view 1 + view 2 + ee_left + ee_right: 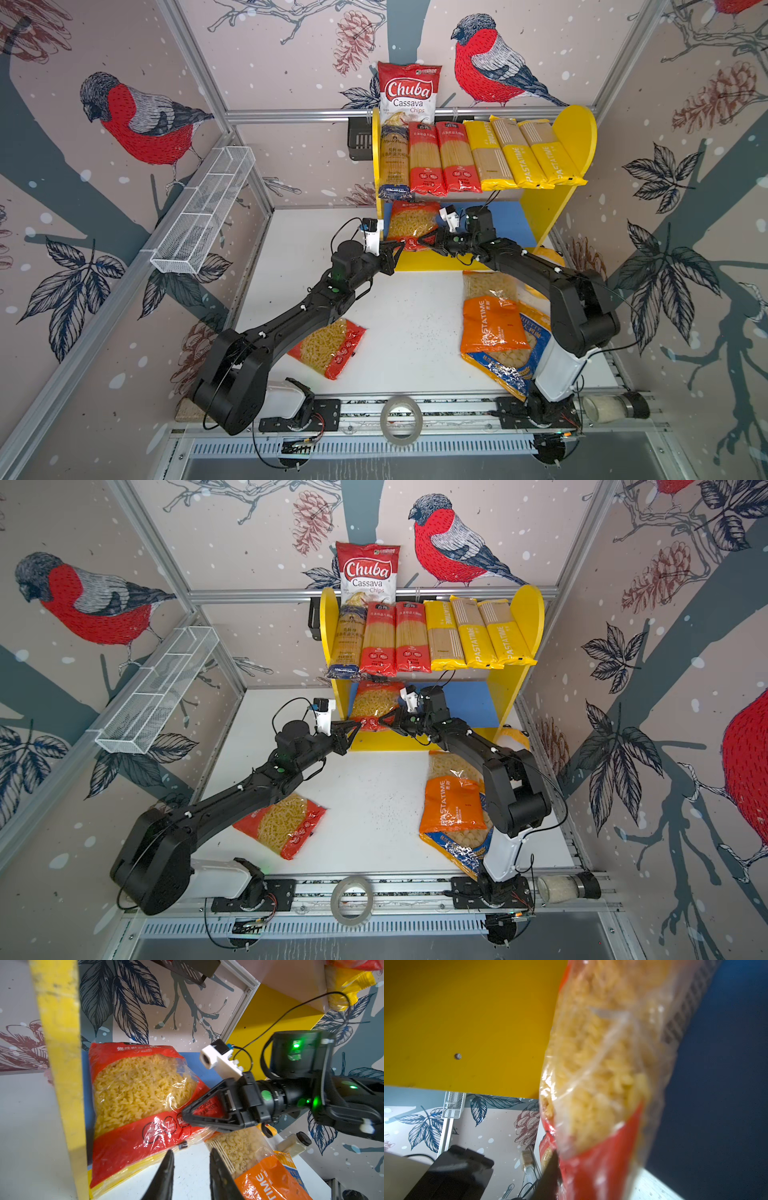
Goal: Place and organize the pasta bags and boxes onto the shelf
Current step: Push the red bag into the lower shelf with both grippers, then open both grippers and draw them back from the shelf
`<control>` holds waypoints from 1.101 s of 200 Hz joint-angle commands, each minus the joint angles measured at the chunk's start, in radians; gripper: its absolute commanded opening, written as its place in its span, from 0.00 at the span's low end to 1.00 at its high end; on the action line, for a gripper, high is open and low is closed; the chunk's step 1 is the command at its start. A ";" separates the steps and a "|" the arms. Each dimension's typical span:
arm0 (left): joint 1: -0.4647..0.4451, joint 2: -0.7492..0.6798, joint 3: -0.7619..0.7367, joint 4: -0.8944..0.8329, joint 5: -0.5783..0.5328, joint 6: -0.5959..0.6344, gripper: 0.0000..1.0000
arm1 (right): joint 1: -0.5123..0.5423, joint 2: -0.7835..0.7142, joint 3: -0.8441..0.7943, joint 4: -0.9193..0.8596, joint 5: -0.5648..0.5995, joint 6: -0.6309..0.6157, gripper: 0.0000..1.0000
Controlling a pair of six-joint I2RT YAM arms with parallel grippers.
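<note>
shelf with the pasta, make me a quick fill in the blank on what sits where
1. The upper board of the shelf holds ___ spaghetti packs.
2. Three of those packs are ___.
3. The red pasta bag lies on the ___ lower board.
4. The chips bag reads Chuba ___ Chips.
Missing: six; yellow; blue; Cassava

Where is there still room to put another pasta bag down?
The blue lower board is bare between the shelved fusilli bag and the right yellow side panel. The white table is bare between the red bag and the orange bag. Up top it is crowded: spaghetti packs fill the row.
</note>
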 commanded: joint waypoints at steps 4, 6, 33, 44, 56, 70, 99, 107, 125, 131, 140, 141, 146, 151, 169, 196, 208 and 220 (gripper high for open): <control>0.000 0.003 -0.007 0.069 -0.004 0.008 0.30 | 0.001 -0.063 -0.103 0.142 0.041 0.106 0.52; 0.000 0.004 -0.006 0.071 -0.005 0.008 0.30 | 0.002 -0.071 -0.113 0.156 0.045 0.117 0.53; 0.000 -0.007 -0.010 0.075 -0.015 0.009 0.29 | 0.036 -0.151 -0.282 0.346 0.122 0.256 0.63; 0.000 -0.016 -0.022 0.086 -0.024 0.009 0.29 | 0.060 -0.171 -0.322 0.390 0.166 0.287 0.64; 0.000 -0.026 -0.040 0.108 -0.035 0.008 0.29 | 0.091 -0.174 -0.342 0.422 0.215 0.309 0.64; 0.000 -0.033 -0.053 0.125 -0.044 0.009 0.29 | 0.115 -0.151 -0.328 0.430 0.255 0.325 0.64; 0.000 -0.041 -0.061 0.134 -0.063 0.025 0.29 | 0.126 -0.058 -0.258 0.446 0.278 0.371 0.55; 0.000 -0.044 -0.063 0.131 -0.068 0.031 0.29 | 0.124 -0.045 -0.241 0.437 0.299 0.375 0.49; 0.000 -0.045 -0.068 0.125 -0.074 0.039 0.29 | 0.111 -0.040 -0.220 0.433 0.335 0.372 0.33; 0.000 -0.044 -0.070 0.124 -0.076 0.038 0.29 | 0.108 -0.037 -0.208 0.429 0.335 0.369 0.27; 0.000 -0.043 -0.072 0.124 -0.075 0.038 0.29 | 0.103 -0.031 -0.189 0.426 0.322 0.365 0.22; 0.000 -0.043 -0.072 0.124 -0.076 0.038 0.29 | 0.103 -0.030 -0.186 0.426 0.321 0.364 0.21; 0.000 -0.043 -0.072 0.123 -0.077 0.038 0.29 | 0.100 -0.027 -0.175 0.422 0.313 0.361 0.19; 0.000 -0.042 -0.072 0.123 -0.078 0.038 0.29 | 0.099 -0.023 -0.164 0.413 0.303 0.357 0.17; 0.000 -0.040 -0.070 0.124 -0.074 0.038 0.29 | 0.094 -0.009 -0.118 0.378 0.267 0.326 0.11; 0.000 -0.035 -0.068 0.126 -0.074 0.037 0.29 | 0.081 0.031 -0.046 0.289 0.207 0.276 0.07; 0.000 -0.035 -0.069 0.126 -0.073 0.037 0.29 | 0.074 0.048 -0.038 0.287 0.179 0.276 0.06; 0.000 -0.036 -0.069 0.122 -0.073 0.039 0.29 | 0.072 0.055 -0.041 0.292 0.162 0.281 0.04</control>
